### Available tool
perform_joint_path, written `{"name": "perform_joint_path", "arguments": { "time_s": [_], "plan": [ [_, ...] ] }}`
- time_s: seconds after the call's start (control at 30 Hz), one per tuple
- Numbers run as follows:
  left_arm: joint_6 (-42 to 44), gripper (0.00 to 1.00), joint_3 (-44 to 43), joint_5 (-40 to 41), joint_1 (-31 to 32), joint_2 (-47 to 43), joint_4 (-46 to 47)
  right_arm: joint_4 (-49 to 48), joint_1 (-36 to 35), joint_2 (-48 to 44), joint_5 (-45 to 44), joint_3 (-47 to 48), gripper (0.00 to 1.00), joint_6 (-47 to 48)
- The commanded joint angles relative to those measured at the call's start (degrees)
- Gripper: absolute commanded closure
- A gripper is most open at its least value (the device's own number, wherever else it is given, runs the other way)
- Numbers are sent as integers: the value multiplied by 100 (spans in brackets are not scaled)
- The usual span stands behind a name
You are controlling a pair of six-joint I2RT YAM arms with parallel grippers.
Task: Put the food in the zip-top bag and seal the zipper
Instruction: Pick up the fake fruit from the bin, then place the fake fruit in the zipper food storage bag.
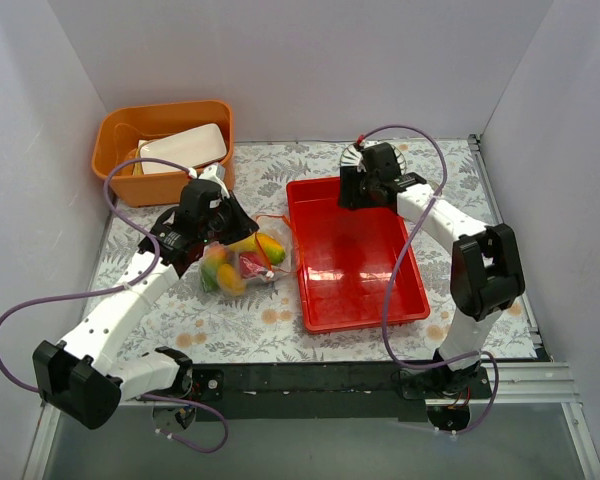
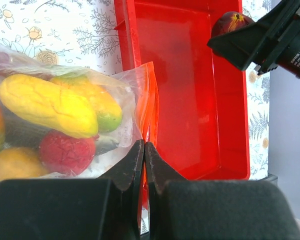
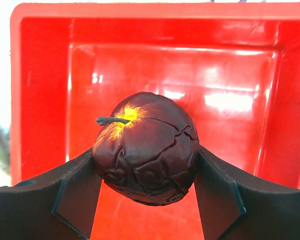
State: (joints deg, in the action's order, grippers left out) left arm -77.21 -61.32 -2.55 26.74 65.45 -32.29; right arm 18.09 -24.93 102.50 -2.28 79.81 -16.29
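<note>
The zip-top bag [image 1: 248, 262] [image 2: 122, 90] lies left of the red tray, clear and crinkly. Inside it I see food: yellow corn [image 2: 45, 105], a mango [image 2: 102, 105], a red apple [image 2: 65, 152]. My left gripper [image 1: 242, 228] [image 2: 144, 146] is shut on the bag's mouth edge, pinching the orange-red zipper [image 2: 151, 107]. My right gripper [image 1: 365, 190] [image 3: 146, 167] is shut on a dark plum [image 3: 147, 147] [image 2: 230, 22] and holds it above the far end of the tray. In the top view the right wrist hides the plum.
The red tray [image 1: 365, 300] [image 3: 230, 75] sits right of centre, its floor bare. An orange bin [image 1: 120, 130] with a white container [image 1: 185, 148] stands at the back left. White walls close in three sides of the floral table.
</note>
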Motion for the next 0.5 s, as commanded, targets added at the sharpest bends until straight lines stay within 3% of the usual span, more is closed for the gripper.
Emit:
{"name": "perform_joint_path", "arguments": {
  "time_s": [0.0, 0.47],
  "plan": [
    [127, 100, 137, -53, 6, -393, 197, 99, -65, -467, 193, -176, 62, -243],
    [312, 100, 32, -71, 6, -182, 12, -288, -144, -1135, 729, -836, 62, -541]
  ]
}}
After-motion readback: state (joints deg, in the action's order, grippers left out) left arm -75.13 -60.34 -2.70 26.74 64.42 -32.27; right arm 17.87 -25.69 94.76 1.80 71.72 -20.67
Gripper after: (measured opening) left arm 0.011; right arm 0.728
